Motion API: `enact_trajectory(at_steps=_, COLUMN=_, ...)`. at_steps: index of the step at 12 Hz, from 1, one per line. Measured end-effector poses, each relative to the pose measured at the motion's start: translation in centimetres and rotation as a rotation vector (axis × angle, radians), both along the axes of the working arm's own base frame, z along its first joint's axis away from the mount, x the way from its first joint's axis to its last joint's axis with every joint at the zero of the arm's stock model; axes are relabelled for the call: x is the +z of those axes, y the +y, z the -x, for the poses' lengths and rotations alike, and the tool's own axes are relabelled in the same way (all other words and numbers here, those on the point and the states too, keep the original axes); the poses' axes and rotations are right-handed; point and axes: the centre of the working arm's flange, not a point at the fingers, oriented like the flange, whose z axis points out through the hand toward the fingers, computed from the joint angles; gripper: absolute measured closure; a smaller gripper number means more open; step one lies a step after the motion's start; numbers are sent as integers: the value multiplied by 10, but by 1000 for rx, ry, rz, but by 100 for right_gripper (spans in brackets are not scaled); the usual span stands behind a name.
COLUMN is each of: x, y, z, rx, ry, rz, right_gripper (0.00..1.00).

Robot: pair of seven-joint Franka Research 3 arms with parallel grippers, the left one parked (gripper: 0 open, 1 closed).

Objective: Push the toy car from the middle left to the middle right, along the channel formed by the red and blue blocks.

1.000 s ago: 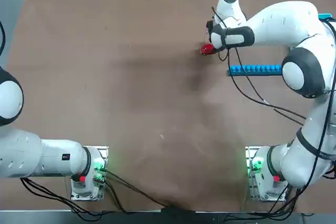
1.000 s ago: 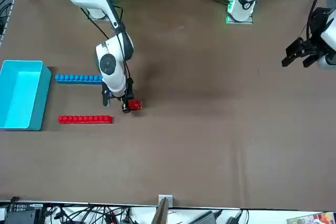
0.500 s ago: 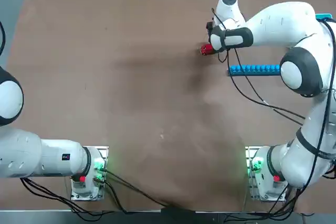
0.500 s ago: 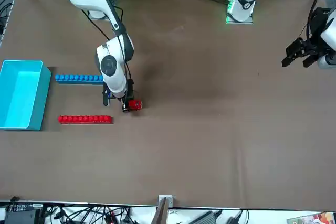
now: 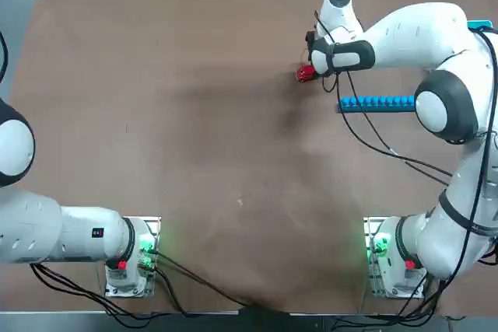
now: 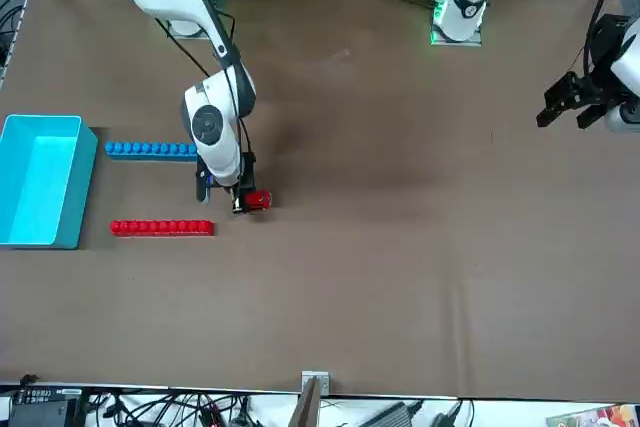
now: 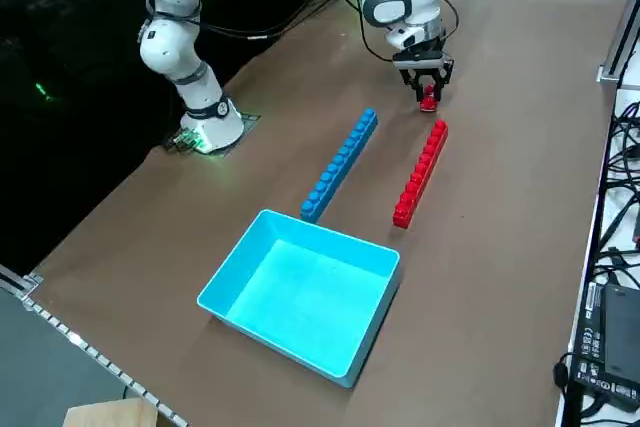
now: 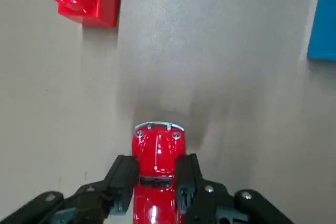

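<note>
Fingers of your right gripper (image 8: 157, 169) sit one on each side of the toy car (image 8: 156, 153), drawn in to its width, with the pads apparently against its flanks. That straddling hold keeps the car from swinging while you guide it. The car is just outside the channel (image 7: 380, 176), its front bumper facing the opening, on the table (image 6: 400, 277); whether all its wheels bear down is hard to tell from overhead.

The red block (image 6: 162, 228) and the blue block (image 6: 150, 151) lie roughly parallel, so they serve as side rails, with the light-blue bin (image 7: 300, 292) beyond their far ends. You're lined up nearer the red block than the blue one, though the nose seems to clear it. I'd judge you're at the start of the push: ease the car forward, perhaps slightly toward the blue side, since your outer finger could catch the red block's end and skew it.
</note>
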Motion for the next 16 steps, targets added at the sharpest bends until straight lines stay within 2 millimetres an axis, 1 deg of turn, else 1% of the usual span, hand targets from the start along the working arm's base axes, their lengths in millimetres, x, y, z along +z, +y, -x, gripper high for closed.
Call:
enact_trajectory(at_steps=7, x=0, y=5, z=2, rx=-55, ry=-1, rz=-4, right_gripper=56)
enact_trajectory(at_steps=16, x=-1, y=18, z=6, rx=-115, ry=-5, rz=-9, right_gripper=56)
